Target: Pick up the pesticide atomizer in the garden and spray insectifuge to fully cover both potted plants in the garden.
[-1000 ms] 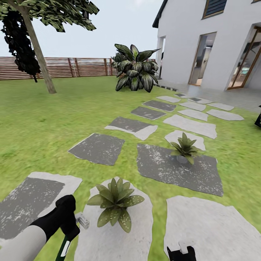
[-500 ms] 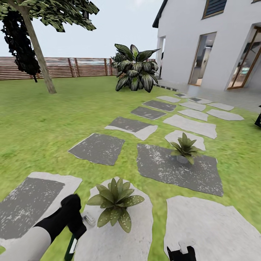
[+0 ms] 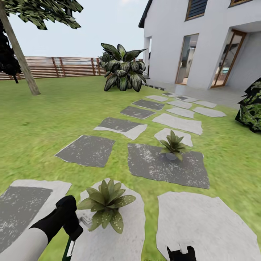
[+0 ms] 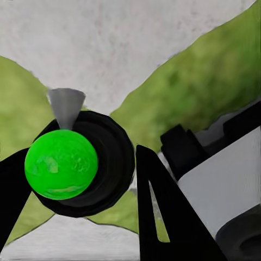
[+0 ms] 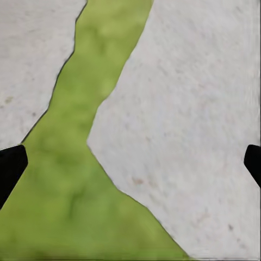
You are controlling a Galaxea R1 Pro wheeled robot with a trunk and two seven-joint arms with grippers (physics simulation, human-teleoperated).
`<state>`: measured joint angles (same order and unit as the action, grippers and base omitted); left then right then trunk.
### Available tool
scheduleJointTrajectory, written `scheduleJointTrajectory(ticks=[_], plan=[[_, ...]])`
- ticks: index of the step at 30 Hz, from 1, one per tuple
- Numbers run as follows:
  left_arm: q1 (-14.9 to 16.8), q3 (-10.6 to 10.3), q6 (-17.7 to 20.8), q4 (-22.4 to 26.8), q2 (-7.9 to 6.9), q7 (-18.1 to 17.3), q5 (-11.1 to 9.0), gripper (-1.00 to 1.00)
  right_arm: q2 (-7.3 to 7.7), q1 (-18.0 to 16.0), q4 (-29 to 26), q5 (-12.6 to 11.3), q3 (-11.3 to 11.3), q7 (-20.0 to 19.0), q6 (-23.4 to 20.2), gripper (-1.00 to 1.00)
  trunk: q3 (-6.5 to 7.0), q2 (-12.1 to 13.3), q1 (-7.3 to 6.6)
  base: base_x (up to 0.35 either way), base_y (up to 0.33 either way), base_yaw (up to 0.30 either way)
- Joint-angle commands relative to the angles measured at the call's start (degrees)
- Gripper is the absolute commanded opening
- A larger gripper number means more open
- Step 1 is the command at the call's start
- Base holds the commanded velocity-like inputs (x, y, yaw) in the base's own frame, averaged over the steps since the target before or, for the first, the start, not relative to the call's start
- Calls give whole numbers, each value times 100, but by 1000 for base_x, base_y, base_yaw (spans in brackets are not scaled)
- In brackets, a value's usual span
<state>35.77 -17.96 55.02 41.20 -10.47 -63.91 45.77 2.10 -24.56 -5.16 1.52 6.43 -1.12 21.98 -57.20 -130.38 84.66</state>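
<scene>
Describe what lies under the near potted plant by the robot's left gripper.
The near potted plant stands on a pale stepping stone ringed by grass. Its leaves cover the pot and the stone directly beneath, so those cannot be seen. The left gripper holds the atomizer beside it.

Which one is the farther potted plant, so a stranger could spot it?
From the white house, follow the stepping stones toward the camera to the big dark square stone. The farther potted plant stands on that stone's far edge, a small green rosette in a grey pot, unlike the tall striped plant.
</scene>
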Motion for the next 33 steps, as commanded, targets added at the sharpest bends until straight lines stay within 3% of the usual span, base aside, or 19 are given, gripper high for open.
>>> scheduleJointTrajectory(ticks=[1,10,33], plan=[[1,-18,28,-27,-14,-60,51,-100,1,-5,6,15,16,-2,17,100,-5,-2,-1,0,0,-293],[7,-23,-8,-394,-102,406,49,-100,1,-5,6,15,15,-2,17,100,-5,-2,-1,-35,35,-119],[18,-13,0,-357,-27,464,37,-100,10,-5,3,8,8,3,17,100,-5,-2,-1,-24,305,-30]])
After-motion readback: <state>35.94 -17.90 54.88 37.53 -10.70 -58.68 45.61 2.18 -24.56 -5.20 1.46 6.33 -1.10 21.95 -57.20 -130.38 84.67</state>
